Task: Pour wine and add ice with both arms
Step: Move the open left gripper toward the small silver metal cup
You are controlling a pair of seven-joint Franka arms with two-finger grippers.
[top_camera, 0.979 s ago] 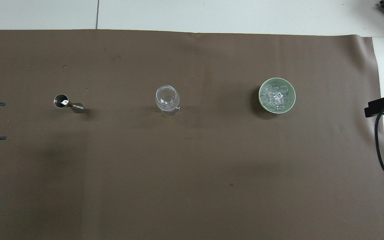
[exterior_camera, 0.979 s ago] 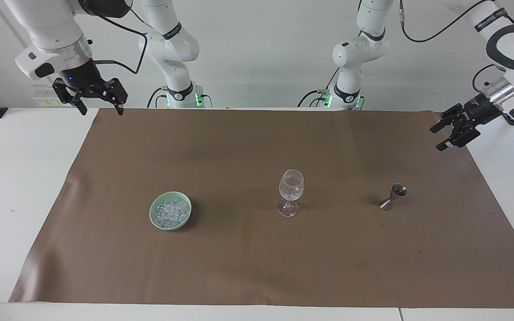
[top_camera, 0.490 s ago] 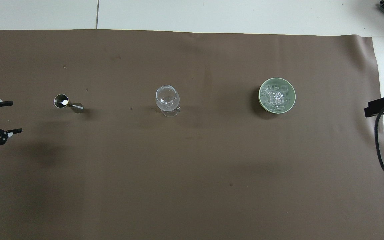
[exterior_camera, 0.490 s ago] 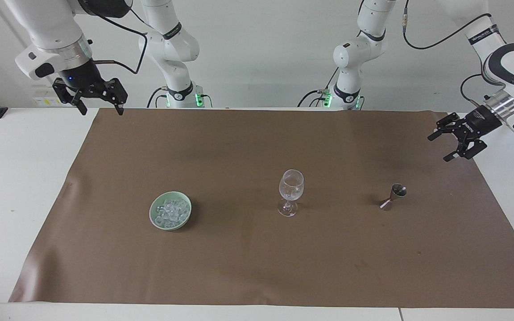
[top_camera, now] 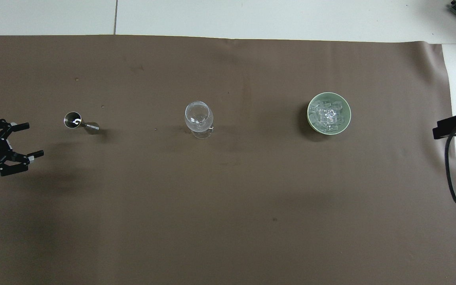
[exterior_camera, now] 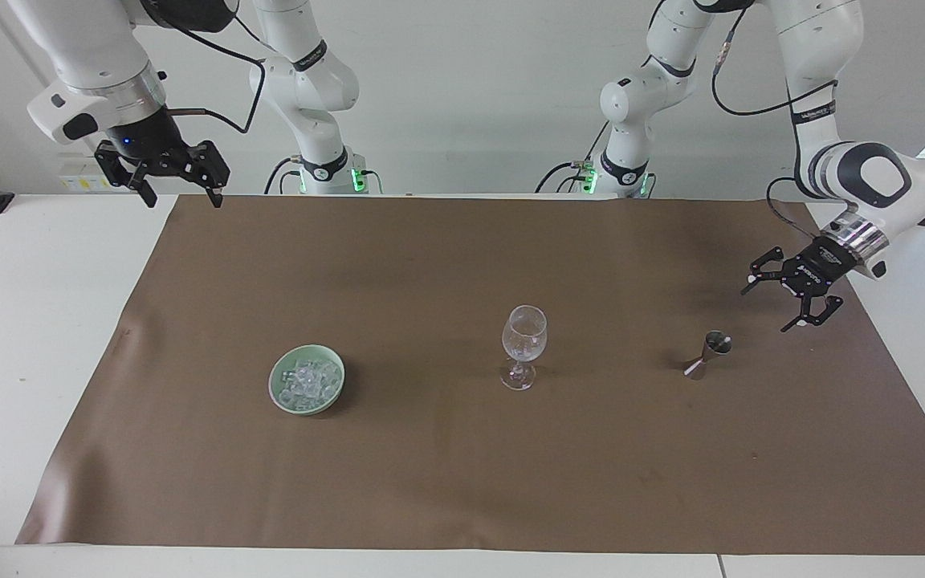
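A clear wine glass (exterior_camera: 523, 345) (top_camera: 199, 116) stands upright mid-mat. Toward the right arm's end sits a pale green bowl (exterior_camera: 276, 385) (top_camera: 309, 118) heaped with ice (exterior_camera: 308, 377) (top_camera: 328, 114). Toward the left arm's end stands a small steel jigger (exterior_camera: 707, 355) (top_camera: 78, 122). Wine is out of view. My left gripper (exterior_camera: 765, 309) (top_camera: 35, 139) hangs open over the mat beside the jigger, apart from it, holding nothing. My right gripper (exterior_camera: 181, 201) waits open and empty, high over the mat's edge at the right arm's end.
A brown mat (exterior_camera: 462, 482) (top_camera: 228, 217) covers most of the white table (exterior_camera: 45, 337). A black part of the right arm with a looping cable (top_camera: 455, 126) shows at the mat's edge past the bowl.
The left arm has swung in from the table's end and come down, bringing its open gripper close to the jigger. The right arm, glass, bowl and jigger have not moved.
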